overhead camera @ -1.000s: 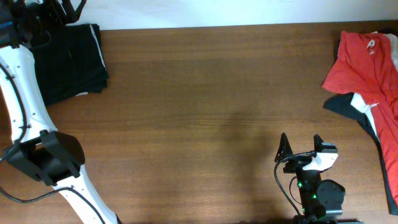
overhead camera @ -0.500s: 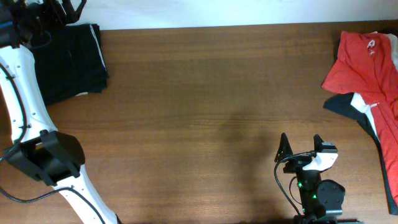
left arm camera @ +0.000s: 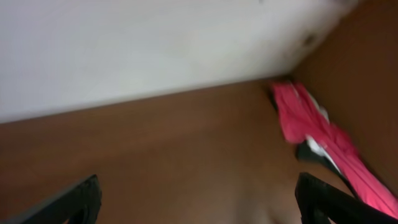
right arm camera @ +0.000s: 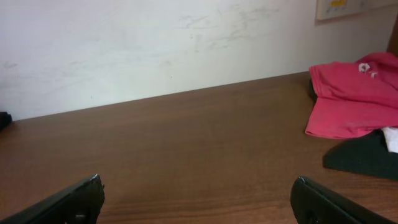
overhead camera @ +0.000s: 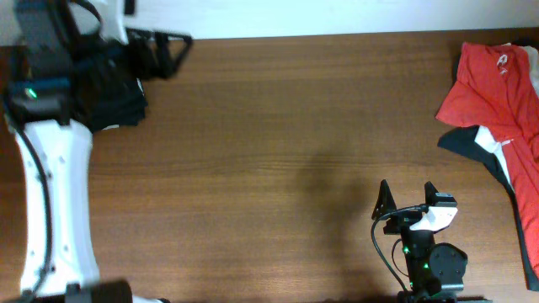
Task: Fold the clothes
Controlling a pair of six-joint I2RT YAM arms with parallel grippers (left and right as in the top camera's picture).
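Folded black shorts (overhead camera: 118, 91) lie at the table's back left corner, mostly covered by my left arm. My left gripper (overhead camera: 173, 52) is open and empty, just right of the shorts near the back edge. A red white-marked top (overhead camera: 493, 84) lies at the back right over a dark garment with a white stripe (overhead camera: 488, 151). The top also shows in the left wrist view (left arm camera: 311, 134) and in the right wrist view (right arm camera: 354, 96). My right gripper (overhead camera: 408, 202) is open and empty near the front edge. No khaki shorts are in view.
The brown wooden table (overhead camera: 278, 143) meets a white wall along its back edge (right arm camera: 155, 50). The right arm's base (overhead camera: 429, 261) stands at the front edge.
My left arm has swung right over the black shorts; its open gripper now points right beside them. The right arm and the clothes have not moved.
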